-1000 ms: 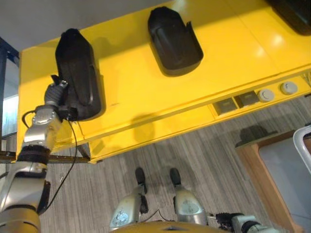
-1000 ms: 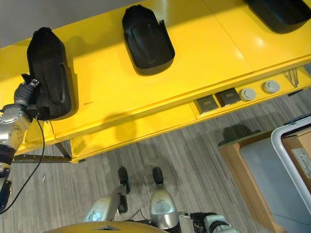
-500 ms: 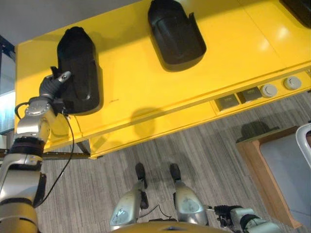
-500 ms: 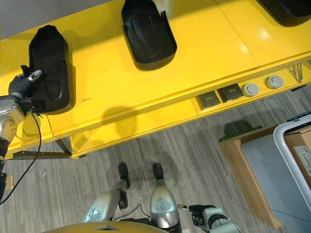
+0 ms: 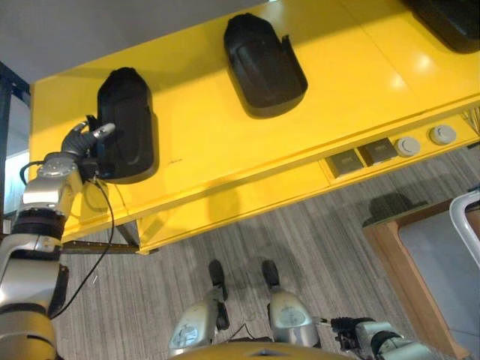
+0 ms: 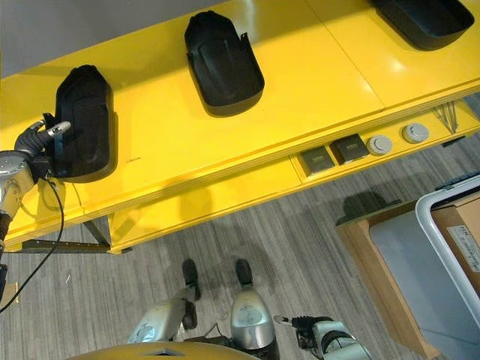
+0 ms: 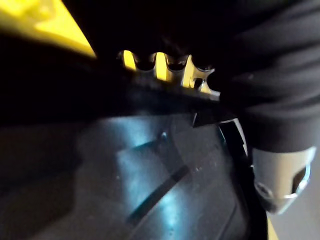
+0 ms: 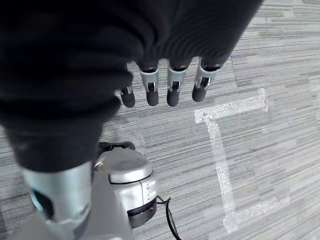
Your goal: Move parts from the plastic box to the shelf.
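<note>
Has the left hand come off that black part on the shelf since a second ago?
Yes. The left hand has opened at the black part's near left edge; fingers now relaxed beside it on the yellow shelf.

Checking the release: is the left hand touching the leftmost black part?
Cannot tell. In the left eye view the left hand overlaps the leftmost black part's edge on the yellow shelf; neither contact nor gap shows plainly.

Grey striped floor [image 6: 315, 247] runs beneath a glossy yellow shelf [image 6: 300, 82], which catches bright reflections from overhead light. Set into its front edge are 2 dark square plates [image 6: 334, 154] and 2 round grey caps [image 6: 399, 139]. A pale tape mark [image 8: 222, 165] crosses the floor. A wooden-edged unit [image 6: 382, 277] stands nearby.
</note>
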`<state>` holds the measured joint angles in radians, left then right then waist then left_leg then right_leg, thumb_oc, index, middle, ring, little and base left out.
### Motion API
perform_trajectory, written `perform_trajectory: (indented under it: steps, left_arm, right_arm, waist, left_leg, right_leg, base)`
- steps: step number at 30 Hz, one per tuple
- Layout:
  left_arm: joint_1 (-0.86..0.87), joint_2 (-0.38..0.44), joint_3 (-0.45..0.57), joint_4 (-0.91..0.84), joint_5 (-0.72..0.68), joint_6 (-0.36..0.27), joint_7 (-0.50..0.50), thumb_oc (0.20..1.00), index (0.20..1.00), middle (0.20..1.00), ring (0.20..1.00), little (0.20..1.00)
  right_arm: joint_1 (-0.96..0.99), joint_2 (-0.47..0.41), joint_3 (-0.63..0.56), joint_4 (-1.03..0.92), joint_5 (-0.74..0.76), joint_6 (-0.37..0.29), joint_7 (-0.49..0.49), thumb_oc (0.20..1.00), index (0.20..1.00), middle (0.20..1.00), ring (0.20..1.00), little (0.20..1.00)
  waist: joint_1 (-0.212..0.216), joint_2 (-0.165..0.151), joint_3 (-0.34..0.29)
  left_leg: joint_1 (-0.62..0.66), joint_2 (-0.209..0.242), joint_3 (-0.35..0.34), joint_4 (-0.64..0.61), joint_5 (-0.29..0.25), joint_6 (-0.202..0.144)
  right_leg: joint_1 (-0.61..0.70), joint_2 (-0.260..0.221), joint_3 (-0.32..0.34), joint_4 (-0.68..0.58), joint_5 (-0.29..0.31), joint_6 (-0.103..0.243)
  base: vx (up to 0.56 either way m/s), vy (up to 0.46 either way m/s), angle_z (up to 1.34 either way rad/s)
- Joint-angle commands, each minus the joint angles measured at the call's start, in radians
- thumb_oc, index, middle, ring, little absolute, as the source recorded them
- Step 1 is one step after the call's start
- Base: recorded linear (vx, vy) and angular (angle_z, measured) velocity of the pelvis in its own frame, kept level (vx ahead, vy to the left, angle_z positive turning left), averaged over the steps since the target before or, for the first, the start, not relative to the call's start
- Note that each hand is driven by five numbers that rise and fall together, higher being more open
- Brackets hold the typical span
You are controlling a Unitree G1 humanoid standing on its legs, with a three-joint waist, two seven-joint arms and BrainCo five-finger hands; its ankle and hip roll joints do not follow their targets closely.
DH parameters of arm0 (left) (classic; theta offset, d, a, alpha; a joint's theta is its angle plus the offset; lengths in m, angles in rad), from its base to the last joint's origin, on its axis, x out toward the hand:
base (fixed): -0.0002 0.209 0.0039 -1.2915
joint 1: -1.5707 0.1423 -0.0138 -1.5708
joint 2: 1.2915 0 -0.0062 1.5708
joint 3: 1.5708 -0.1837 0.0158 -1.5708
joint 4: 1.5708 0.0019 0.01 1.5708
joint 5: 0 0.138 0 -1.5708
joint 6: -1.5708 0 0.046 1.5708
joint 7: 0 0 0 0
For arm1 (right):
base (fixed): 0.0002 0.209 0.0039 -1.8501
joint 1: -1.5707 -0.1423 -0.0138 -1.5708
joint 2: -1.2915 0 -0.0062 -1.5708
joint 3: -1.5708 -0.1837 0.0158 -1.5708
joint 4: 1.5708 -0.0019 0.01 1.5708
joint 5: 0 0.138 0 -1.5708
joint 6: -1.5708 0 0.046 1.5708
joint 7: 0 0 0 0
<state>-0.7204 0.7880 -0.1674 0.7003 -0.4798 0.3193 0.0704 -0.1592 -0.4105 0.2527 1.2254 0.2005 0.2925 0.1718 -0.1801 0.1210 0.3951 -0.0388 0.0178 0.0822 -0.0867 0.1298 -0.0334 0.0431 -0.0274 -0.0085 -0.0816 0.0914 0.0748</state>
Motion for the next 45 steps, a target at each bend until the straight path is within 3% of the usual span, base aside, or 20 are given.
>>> perform_trajectory:
  steps: [1, 6, 9, 12, 13, 16, 17, 18, 19, 21, 26, 28, 30, 32, 38, 45]
  left_arm:
    - [-0.025, 0.071, -0.042, 0.066, 0.155, 0.056, 0.005, 1.000, 1.000, 1.000, 1.000, 1.000]
    - [-0.062, 0.095, -0.090, 0.094, 0.208, 0.081, -0.013, 1.000, 1.000, 1.000, 1.000, 1.000]
    - [-0.079, 0.101, -0.103, 0.104, 0.212, 0.052, -0.004, 1.000, 1.000, 1.000, 1.000, 1.000]
    - [-0.109, 0.114, -0.117, 0.088, 0.179, -0.035, 0.045, 1.000, 1.000, 1.000, 1.000, 1.000]
    - [-0.139, 0.123, -0.116, 0.023, 0.109, -0.136, 0.074, 1.000, 1.000, 1.000, 1.000, 1.000]
    - [-0.152, 0.121, -0.108, -0.040, 0.030, -0.182, 0.080, 1.000, 1.000, 1.000, 1.000, 1.000]
    - [-0.153, 0.106, -0.093, -0.134, -0.006, -0.275, 0.068, 1.000, 1.000, 1.000, 1.000, 1.000]
    - [-0.112, 0.090, -0.061, -0.255, 0.030, -0.279, 0.091, 1.000, 1.000, 1.000, 1.000, 1.000]
    - [-0.040, 0.073, -0.028, -0.388, 0.017, -0.330, 0.063, 0.200, 0.200, 0.200, 0.200, 0.200]
    - [0.038, 0.046, 0.020, -0.488, 0.010, -0.318, 0.019, 0.200, 0.200, 0.200, 0.200, 0.200]
    - [0.361, -0.153, 0.117, -0.778, 0.054, -0.358, -0.046, 0.200, 0.200, 0.200, 0.200, 0.200]
    - [0.490, -0.220, 0.125, -0.781, 0.073, -0.413, -0.084, 0.200, 0.200, 0.200, 0.200, 0.200]
    - [0.562, -0.252, 0.120, -0.764, 0.082, -0.420, -0.098, 0.200, 0.200, 0.200, 0.200, 0.200]
    - [0.597, -0.271, 0.113, -0.748, 0.094, -0.433, -0.103, 0.200, 0.200, 0.200, 0.200, 0.200]
    - [0.697, -0.313, 0.010, -0.697, 0.084, -0.559, -0.124, 0.200, 0.200, 0.200, 0.200, 0.200]
    - [0.624, -0.307, -0.040, -0.673, 0.109, -0.623, -0.056, 0.200, 0.200, 0.200, 0.200, 0.200]
  right_arm:
    - [0.063, -0.001, 0.020, 0.009, -0.002, 0.034, 0.025, 1.000, 1.000, 1.000, 1.000, 1.000]
    - [0.083, 0.012, 0.024, 0.015, 0.005, 0.040, 0.021, 1.000, 1.000, 1.000, 1.000, 1.000]
    - [0.090, 0.019, 0.025, 0.023, -0.002, 0.041, 0.021, 1.000, 1.000, 1.000, 1.000, 1.000]
    - [0.099, 0.028, 0.030, 0.035, 0.000, 0.039, 0.015, 1.000, 1.000, 1.000, 1.000, 1.000]
    - [0.105, 0.036, 0.030, 0.047, -0.014, 0.037, 0.016, 1.000, 1.000, 1.000, 1.000, 1.000]
    - [0.108, 0.041, 0.027, 0.057, -0.027, 0.031, 0.018, 1.000, 1.000, 1.000, 1.000, 1.000]
    - [0.108, 0.045, 0.022, 0.063, -0.028, 0.027, 0.017, 1.000, 1.000, 1.000, 1.000, 1.000]
    - [0.100, 0.047, 0.007, 0.066, -0.029, 0.035, 0.018, 1.000, 1.000, 1.000, 1.000, 1.000]
    - [0.095, 0.058, -0.006, 0.070, -0.022, 0.039, 0.011, 1.000, 1.000, 1.000, 1.000, 1.000]
    - [0.094, 0.063, -0.017, 0.072, -0.022, 0.042, 0.008, 1.000, 1.000, 1.000, 1.000, 1.000]
    - [0.114, 0.111, -0.038, 0.070, -0.015, 0.029, -0.020, 1.000, 1.000, 1.000, 1.000, 1.000]
    - [0.127, 0.124, -0.037, 0.054, -0.013, 0.034, -0.027, 1.000, 1.000, 1.000, 1.000, 1.000]
    - [0.132, 0.128, -0.038, 0.046, -0.021, 0.043, -0.024, 1.000, 1.000, 1.000, 1.000, 1.000]
    - [0.136, 0.130, -0.035, 0.043, -0.024, 0.046, -0.022, 1.000, 1.000, 1.000, 1.000, 1.000]
    - [0.129, 0.135, -0.016, 0.054, 0.008, 0.048, -0.001, 1.000, 1.000, 1.000, 1.000, 1.000]
    - [0.144, 0.132, 0.017, 0.042, -0.006, 0.041, -0.004, 1.000, 1.000, 1.000, 1.000, 1.000]
  waist:
    - [0.012, -0.024, -0.086]
    - [0.015, -0.023, -0.133]
    - [0.017, -0.025, -0.149]
    - [0.021, -0.029, -0.173]
    - [0.026, -0.035, -0.193]
    - [0.030, -0.039, -0.203]
    - [0.036, -0.043, -0.209]
    - [0.047, -0.048, -0.219]
    - [0.064, -0.058, -0.228]
    - [0.076, -0.062, -0.235]
    - [0.131, -0.085, -0.247]
    - [0.152, -0.094, -0.245]
    - [0.163, -0.098, -0.244]
    - [0.169, -0.101, -0.242]
    - [0.192, -0.104, -0.226]
    - [0.159, -0.098, -0.203]
  left_leg:
    - [0.041, -0.002, 0.055, -0.001, -0.068, -0.006]
    - [0.071, -0.005, 0.060, -0.001, -0.075, -0.007]
    - [0.082, -0.005, 0.063, -0.001, -0.077, -0.007]
    - [0.096, -0.006, 0.069, -0.001, -0.081, -0.006]
    - [0.109, -0.005, 0.074, -0.001, -0.087, -0.005]
    - [0.115, -0.004, 0.076, -0.001, -0.091, -0.005]
    - [0.124, -0.003, 0.075, -0.001, -0.098, -0.004]
    - [0.125, -0.003, 0.069, -0.001, -0.096, -0.005]
    - [0.131, -0.001, 0.059, -0.001, -0.098, -0.004]
    - [0.136, -0.001, 0.052, -0.001, -0.101, -0.002]
    - [0.152, -0.005, 0.009, -0.001, -0.115, 0.011]
    - [0.153, -0.007, -0.007, -0.001, -0.118, 0.015]
    - [0.152, -0.008, -0.015, -0.001, -0.120, 0.017]
    - [0.151, -0.009, -0.018, -0.001, -0.120, 0.017]
    - [0.133, -0.009, -0.021, -0.001, -0.119, 0.018]
    - [0.101, -0.003, 0.005, -0.001, -0.118, 0.017]
  right_leg:
    - [-0.059, 0.004, 0.002, 0.002, -0.014, -0.006]
    - [-0.022, 0.005, -0.005, -0.006, -0.018, 0.003]
    - [-0.011, 0.007, -0.007, -0.006, -0.021, 0.006]
    - [0.005, 0.008, -0.011, -0.006, -0.023, 0.009]
    - [0.020, 0.010, -0.014, -0.006, -0.029, 0.009]
    - [0.028, 0.010, -0.016, -0.006, -0.032, 0.009]
    - [0.040, 0.011, -0.018, -0.006, -0.037, 0.009]
    - [0.044, 0.010, -0.021, -0.006, -0.035, 0.007]
    - [0.053, 0.009, -0.028, -0.006, -0.036, 0.004]
    - [0.062, 0.007, -0.036, -0.006, -0.039, 0.001]
    - [0.089, 0.004, -0.064, -0.006, -0.051, -0.008]
    - [0.095, 0.002, -0.074, -0.006, -0.052, -0.009]
    - [0.096, 0.002, -0.081, -0.006, -0.053, -0.009]
    - [0.096, 0.001, -0.084, -0.006, -0.052, -0.009]
    - [0.083, -0.003, -0.109, -0.006, -0.048, -0.008]
    - [0.040, -0.002, -0.086, -0.006, -0.040, -0.002]
  base:
    - [0.04, -0.009, 0.00]
    - [0.05, -0.016, 0.03]
    - [0.03, -0.023, 0.01]
    - [0.02, -0.033, 0.01]
    - [0.00, -0.032, 0.03]
    - [-0.02, -0.024, 0.09]
    - [-0.04, -0.028, 0.10]
    - [-0.09, -0.038, 0.07]
    - [-0.08, -0.031, 0.03]
    - [-0.04, -0.014, -0.07]
    - [-0.02, -0.003, 0.18]
    - [-0.02, 0.007, 0.25]
    - [-0.01, 0.000, 0.10]
    - [0.00, 0.001, 0.14]
    - [0.02, 0.008, 0.19]
    - [0.04, 0.009, -0.06]
